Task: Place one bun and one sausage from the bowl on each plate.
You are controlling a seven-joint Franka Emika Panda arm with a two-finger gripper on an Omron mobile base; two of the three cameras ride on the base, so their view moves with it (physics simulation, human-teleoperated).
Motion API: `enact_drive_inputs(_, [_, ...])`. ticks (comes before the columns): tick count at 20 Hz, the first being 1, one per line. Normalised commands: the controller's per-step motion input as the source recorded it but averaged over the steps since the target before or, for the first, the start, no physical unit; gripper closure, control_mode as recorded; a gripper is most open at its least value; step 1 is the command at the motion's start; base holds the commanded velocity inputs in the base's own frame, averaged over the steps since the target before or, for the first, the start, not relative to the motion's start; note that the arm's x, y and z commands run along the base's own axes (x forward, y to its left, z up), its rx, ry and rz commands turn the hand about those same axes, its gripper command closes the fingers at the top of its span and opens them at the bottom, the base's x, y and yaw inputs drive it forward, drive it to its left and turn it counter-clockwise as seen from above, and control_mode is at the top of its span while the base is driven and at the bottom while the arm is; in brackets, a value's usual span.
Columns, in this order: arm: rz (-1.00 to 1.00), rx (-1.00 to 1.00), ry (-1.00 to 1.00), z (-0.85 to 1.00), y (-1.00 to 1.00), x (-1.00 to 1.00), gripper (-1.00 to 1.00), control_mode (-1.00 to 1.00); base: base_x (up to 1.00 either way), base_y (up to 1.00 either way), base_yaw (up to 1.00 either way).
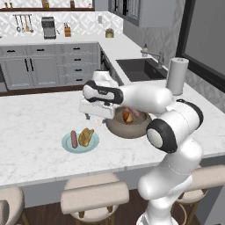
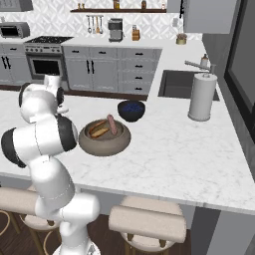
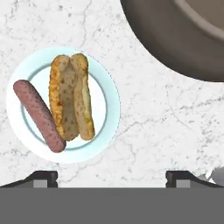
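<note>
Nearest the hand camera, the two dark fingertips (image 3: 43,178) are seen at the bottom edge, set wide apart: the jaws are released and nothing is held or touched between them. The gripper (image 1: 94,115) hangs above the marble surface (image 1: 35,127), between the pale blue plate (image 3: 109,103) and the stone-like bowl (image 3: 175,39).

One split bun (image 3: 72,96) and one sausage (image 3: 38,114) lie side by side on the pale blue plate, just touching. In the right base view, one more bun (image 2: 99,131) and one more sausage (image 2: 112,125) are seen inside the bowl.

A small dark blue bowl (image 2: 131,110) stands just behind the stone-like bowl. One paper towel roll (image 2: 201,97) stands upright by the sink (image 2: 174,84).
</note>
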Motion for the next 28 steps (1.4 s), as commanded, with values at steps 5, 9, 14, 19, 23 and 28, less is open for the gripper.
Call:
enact_drive_inputs(5, [-0.01,0.0,0.02,0.5,-1.0,0.33,-1.0,-1.0,0.0,0.0,0.0])
enact_drive_inputs(9, [0.0,0.0,0.01,0.0,-1.0,0.28,-1.0,-1.0,0.0,0.0,0.0])
enact_drive_inputs(14, [0.01,0.0,0.0,-0.15,-0.61,0.54,-1.0,-1.0,0.0,0.0,0.0])
enact_drive_inputs(19, [0.1,0.0,0.03,-0.38,-0.1,0.5,-1.0,-1.0,0.0,0.0,0.0])
enact_drive_inputs(23, [0.1,0.0,0.0,-0.32,-0.09,0.57,-1.0,-1.0,0.0,0.0,0.0])
enact_drive_inputs(28, [0.06,0.0,0.0,-0.15,-0.21,0.26,-1.0,-1.0,0.0,0.0,0.0])
